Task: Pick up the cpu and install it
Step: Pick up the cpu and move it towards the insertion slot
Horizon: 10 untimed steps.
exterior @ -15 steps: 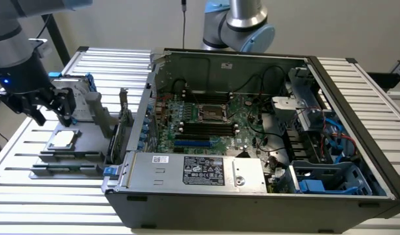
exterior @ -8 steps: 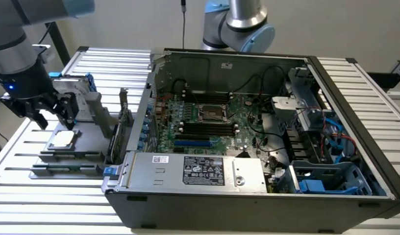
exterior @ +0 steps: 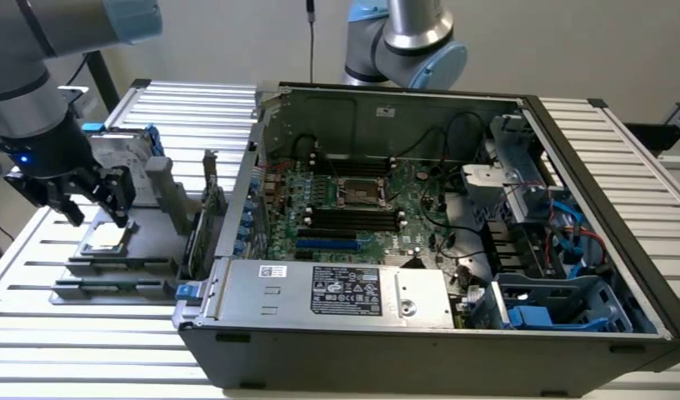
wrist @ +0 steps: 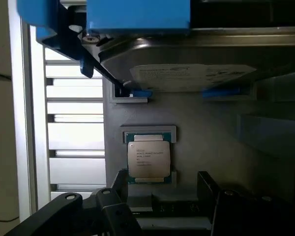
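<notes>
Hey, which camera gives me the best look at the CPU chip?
The wrist view: it looks straight down on the small square silver-topped cpu, its printed metal lid unobstructed, seated in a grey holder. The exterior view shows the cpu small and slanted at that view's left, just below the open black hand.

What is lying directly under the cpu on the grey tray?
The cpu rests in a grey holder, whose raised ends show at two opposite sides of the chip, on the grey tray. What lies directly beneath the chip is covered by it.
</notes>
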### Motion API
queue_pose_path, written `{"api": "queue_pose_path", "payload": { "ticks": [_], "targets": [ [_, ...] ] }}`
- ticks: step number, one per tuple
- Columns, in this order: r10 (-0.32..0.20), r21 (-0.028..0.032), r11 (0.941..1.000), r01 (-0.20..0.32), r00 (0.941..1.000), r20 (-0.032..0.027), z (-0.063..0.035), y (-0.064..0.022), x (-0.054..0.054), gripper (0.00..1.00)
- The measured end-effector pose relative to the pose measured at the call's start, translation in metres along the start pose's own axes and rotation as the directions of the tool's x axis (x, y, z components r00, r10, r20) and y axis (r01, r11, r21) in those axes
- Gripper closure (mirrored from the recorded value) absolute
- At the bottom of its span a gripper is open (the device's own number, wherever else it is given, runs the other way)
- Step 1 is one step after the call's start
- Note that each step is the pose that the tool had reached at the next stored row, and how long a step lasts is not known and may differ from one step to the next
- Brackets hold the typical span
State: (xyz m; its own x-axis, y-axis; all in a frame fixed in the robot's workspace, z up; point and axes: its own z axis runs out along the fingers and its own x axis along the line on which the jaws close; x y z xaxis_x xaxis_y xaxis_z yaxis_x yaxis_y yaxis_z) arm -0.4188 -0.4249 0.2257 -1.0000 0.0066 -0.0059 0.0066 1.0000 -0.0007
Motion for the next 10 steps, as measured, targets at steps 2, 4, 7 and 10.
{"api": "queue_pose_path", "payload": {
  "ticks": [2,4,7,10],
  "targets": [
    [0.000,0.0000,1.0000,0.000,1.0000,0.0000,0.0038,0.0003,0.003,0.33],
    [0.000,-0.0002,1.0000,0.000,1.0000,0.0003,0.0075,0.0009,0.006,0.33],
    [-0.002,-0.0001,1.0000,0.002,1.0000,0.0001,0.0128,0.0017,0.006,0.33],
    [-0.003,0.0000,1.0000,0.003,1.0000,0.0000,0.0182,0.0028,0.006,0.33]
  ]
}}
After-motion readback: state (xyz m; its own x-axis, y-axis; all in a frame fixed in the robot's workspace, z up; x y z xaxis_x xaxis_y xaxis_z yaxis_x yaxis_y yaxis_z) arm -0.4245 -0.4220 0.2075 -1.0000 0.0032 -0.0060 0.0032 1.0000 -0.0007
